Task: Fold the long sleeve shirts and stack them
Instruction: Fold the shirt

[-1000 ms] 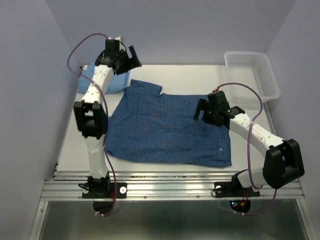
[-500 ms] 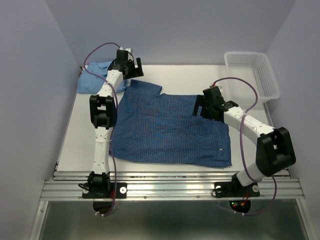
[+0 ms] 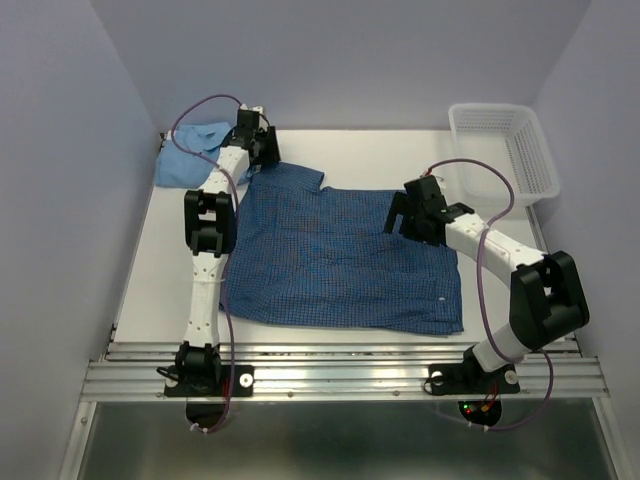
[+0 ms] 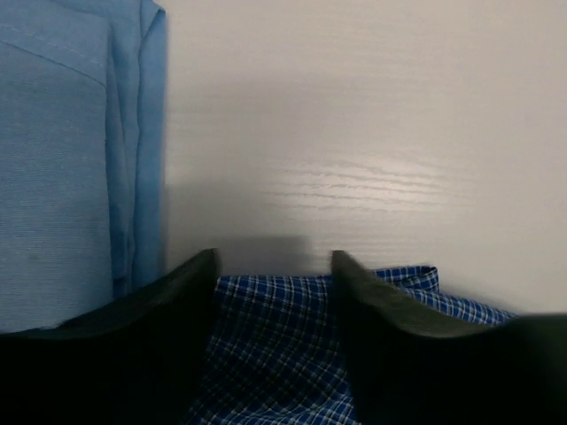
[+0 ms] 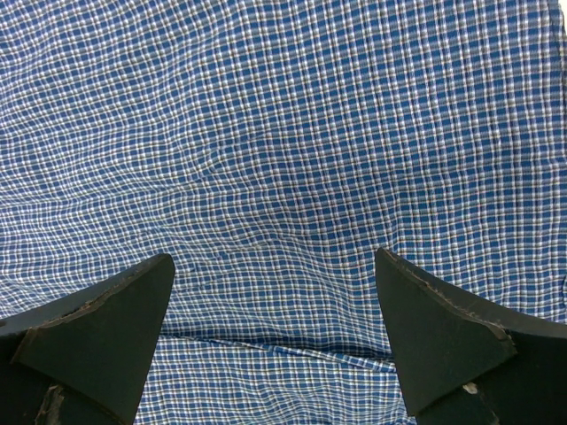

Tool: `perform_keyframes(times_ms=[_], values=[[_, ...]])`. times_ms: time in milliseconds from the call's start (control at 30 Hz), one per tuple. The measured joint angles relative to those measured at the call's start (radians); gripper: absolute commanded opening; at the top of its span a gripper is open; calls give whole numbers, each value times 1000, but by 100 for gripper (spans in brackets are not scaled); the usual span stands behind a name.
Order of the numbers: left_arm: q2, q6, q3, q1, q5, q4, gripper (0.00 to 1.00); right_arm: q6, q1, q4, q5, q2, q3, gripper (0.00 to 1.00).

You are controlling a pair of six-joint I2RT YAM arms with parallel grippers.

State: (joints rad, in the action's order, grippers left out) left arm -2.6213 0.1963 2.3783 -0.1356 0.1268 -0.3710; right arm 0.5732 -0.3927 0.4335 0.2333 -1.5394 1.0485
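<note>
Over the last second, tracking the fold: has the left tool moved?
Yes: the left tool went down, beside the light blue shirt, to the checked shirt's far edge.

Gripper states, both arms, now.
Left gripper: open, holding nothing, at the checked shirt's far edge.
Right gripper: open, holding nothing, above the checked shirt.

Top external: high at near side, looking down on table (image 3: 380, 160).
Left wrist: very near, facing checked shirt (image 4: 275, 354) edge and light blue shirt (image 4: 62, 177).
Right wrist: close above checked shirt.
Shared: checked shirt.
</note>
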Motion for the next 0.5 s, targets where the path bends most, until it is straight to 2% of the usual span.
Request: perform_keyframes(times_ms=[33,67,100,300,500], values=[[0,2,-1,0,7,2,22,4,0,-1,0,0,-5,100],[0,6,-4,0,12,3,7,8,0,-1,0,1,-10,100],[0,9,-10,0,16,3,0,9,0,-1,-1,2,-14,100],[2,22,-36,0,57,18,0,15,0,-1,-1,10,-46,100],[115,26,-170,-6,91,53,0,26,0,-10,-1,20,-101,100]])
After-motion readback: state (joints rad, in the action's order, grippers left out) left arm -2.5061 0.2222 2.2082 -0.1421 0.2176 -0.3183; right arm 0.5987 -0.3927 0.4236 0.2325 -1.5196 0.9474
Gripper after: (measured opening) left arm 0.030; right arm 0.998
